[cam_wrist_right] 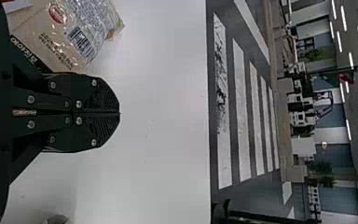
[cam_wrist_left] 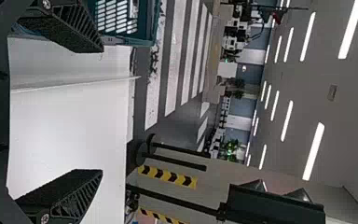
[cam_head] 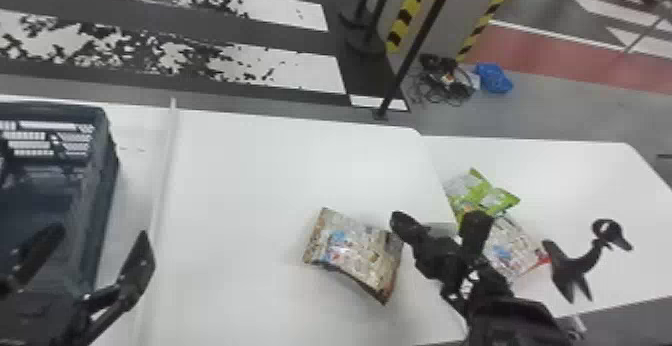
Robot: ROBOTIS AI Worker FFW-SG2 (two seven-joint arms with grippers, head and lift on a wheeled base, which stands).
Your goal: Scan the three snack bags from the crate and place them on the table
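My left tool (cam_head: 90, 260), released, its fingers spread well apart with nothing between them, is to the left of the brown snack bag (cam_head: 352, 252), the landmark; my right tool (cam_head: 407, 226), clenched on nothing, its fingertips meeting, is just beside that bag's right end. The brown snack bag lies on the white table (cam_head: 240, 170), and the right wrist view shows a barcode on its upturned face. To the landmark's right, and farther from me, lies the green snack bag (cam_head: 467, 190); also to its right lies the pale snack bag (cam_head: 515, 247), red at one edge, both on an adjoining white surface (cam_head: 575, 180). Whether these two touch I cannot tell. The dark slatted crate (cam_head: 102, 170) is well apart from the landmark, to its left. A black ring-topped object (cam_head: 575, 265) is to the landmark's right.
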